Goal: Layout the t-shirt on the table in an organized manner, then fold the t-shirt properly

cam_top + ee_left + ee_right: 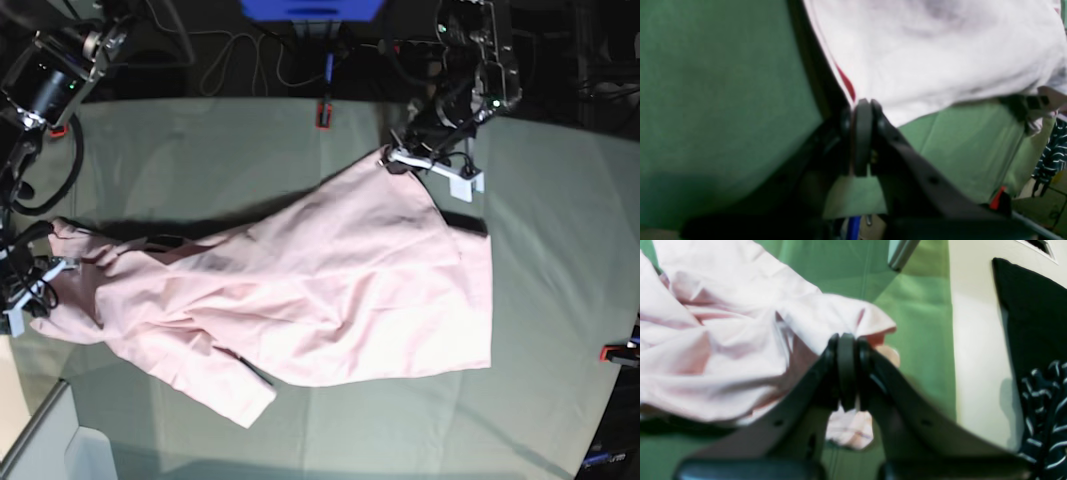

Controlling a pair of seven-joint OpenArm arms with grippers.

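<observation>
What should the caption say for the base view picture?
Two grippers, left and right, stretch a pink t-shirt across the table.

Pale cables (262, 62) trail behind the far edge, beside a blue panel (310, 9); a dark striped fabric (1045, 413), possibly clothing, lies off-table

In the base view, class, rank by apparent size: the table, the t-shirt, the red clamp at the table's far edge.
1. the table
2. the t-shirt
3. the red clamp, far smaller than either.
</observation>
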